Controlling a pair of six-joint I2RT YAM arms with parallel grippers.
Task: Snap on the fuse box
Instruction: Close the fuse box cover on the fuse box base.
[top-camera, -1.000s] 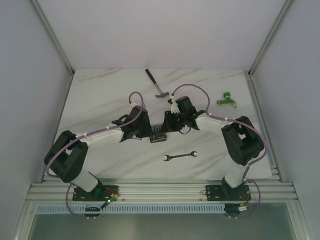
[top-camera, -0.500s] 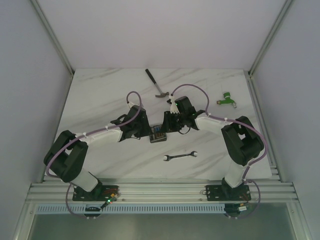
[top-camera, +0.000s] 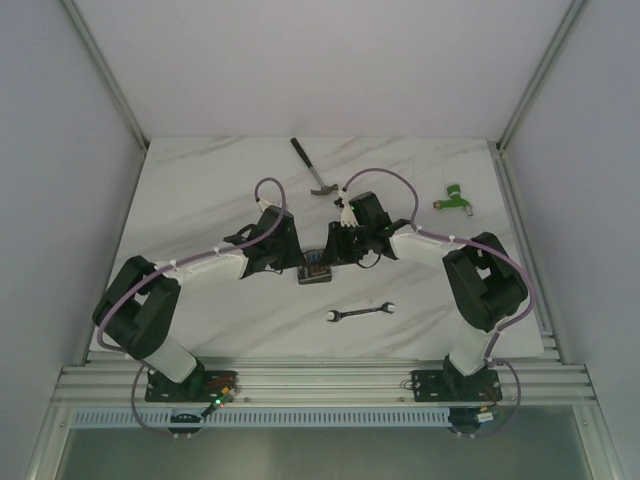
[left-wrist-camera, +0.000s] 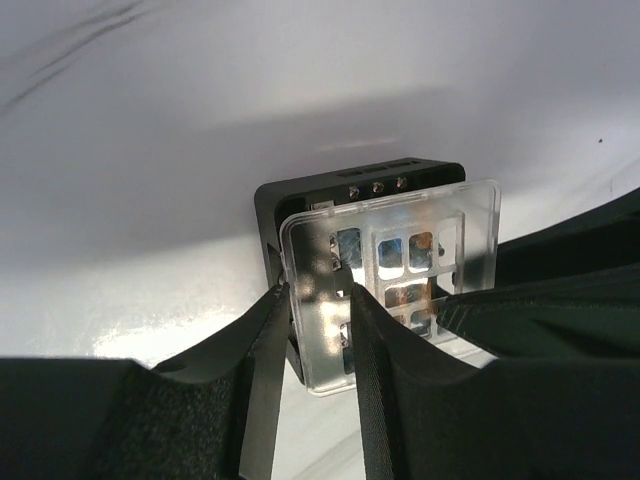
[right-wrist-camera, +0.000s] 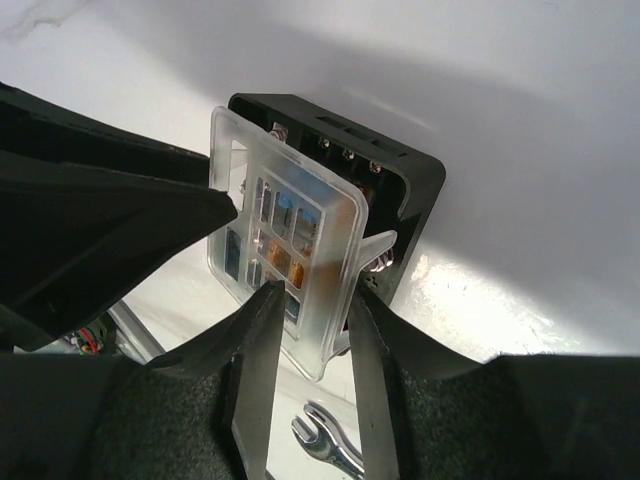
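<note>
The fuse box (top-camera: 315, 270) is a small black square box at the table's middle, held up between both grippers. A clear cover (left-wrist-camera: 470, 215) lies against its open face, with orange and blue fuses showing through it. My left gripper (left-wrist-camera: 315, 300) is shut across the cover's edge and the black body (left-wrist-camera: 330, 190) behind it. My right gripper (right-wrist-camera: 310, 295) is shut the same way on the opposite edge of the cover (right-wrist-camera: 250, 160) and body (right-wrist-camera: 420, 180). From above, the left gripper (top-camera: 297, 262) and right gripper (top-camera: 334, 255) meet at the box from either side.
A silver wrench (top-camera: 360, 313) lies on the marble table nearer the arm bases, and it also shows below the box as the wrench (right-wrist-camera: 325, 450). A hammer (top-camera: 311, 168) lies further back. A small green tool (top-camera: 453, 198) sits at the back right.
My left arm has edged a little to the right and back, closer against the box. The fuse box and the right arm have barely shifted.
</note>
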